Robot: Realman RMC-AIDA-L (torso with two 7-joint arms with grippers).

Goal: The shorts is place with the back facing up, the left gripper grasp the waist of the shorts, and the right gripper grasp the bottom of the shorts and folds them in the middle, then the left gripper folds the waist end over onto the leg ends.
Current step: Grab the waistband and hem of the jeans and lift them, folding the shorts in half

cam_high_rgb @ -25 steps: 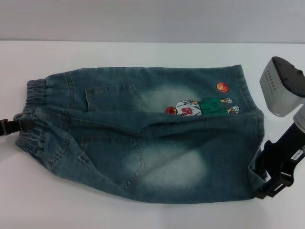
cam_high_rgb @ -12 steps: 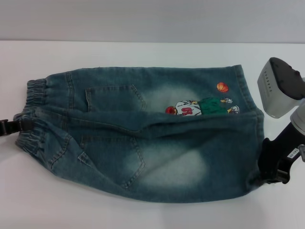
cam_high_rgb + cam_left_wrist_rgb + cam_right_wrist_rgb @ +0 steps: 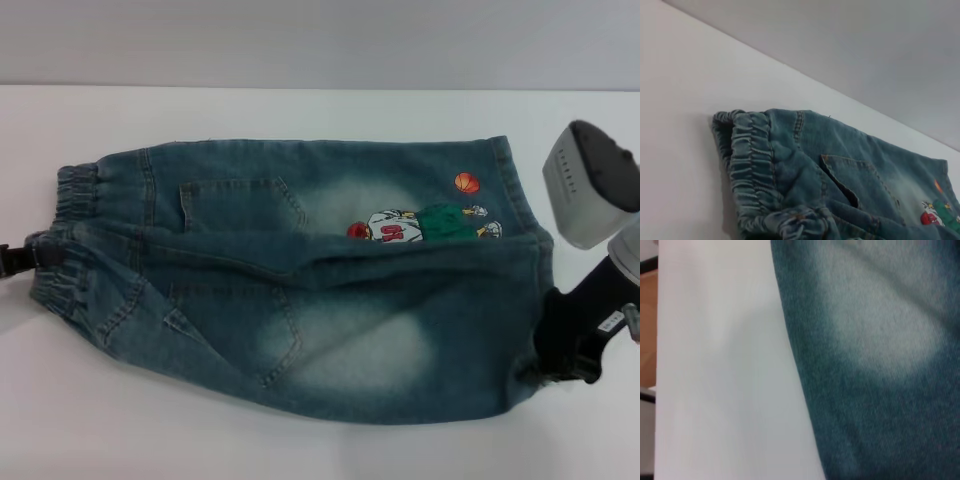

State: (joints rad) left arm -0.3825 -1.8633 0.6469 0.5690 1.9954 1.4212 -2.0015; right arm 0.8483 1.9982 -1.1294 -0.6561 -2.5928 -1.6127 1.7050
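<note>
Shorts (image 3: 300, 285) lay flat on a white table (image 3: 300, 115), back pockets up, not yet doubled: the near leg lay beside the far leg, only slightly overlapping it, with the cartoon basketball print (image 3: 425, 222) peeking out along the overlap.

Left gripper (image 3: 15, 260) sat at the table's left edge, touching the waist of the shorts (image 3: 65, 245). The gathered elastic band bunched just to its right, one puckered section rising beyond it and another curving nearer. Only a short black stub of the gripper showed in the head view, but it was pinching the band. In the left wrist view the waistband (image 3: 752, 170) filled the foreground, ribbed and curled over on itself, with a back pocket (image 3: 850, 175) just past it.

Right gripper (image 3: 568, 350) sat against the near corner of the bottom of the shorts (image 3: 535, 300), the hems immediately to its left. Its fingers were against the denim; they were closed.

Surface: plain matte white tabletop, meeting a pale grey wall (image 3: 320, 40) behind. The right wrist view showed faded denim (image 3: 880, 340) on the white top, and a strip of brown floor (image 3: 647, 325) beyond the table edge.
</note>
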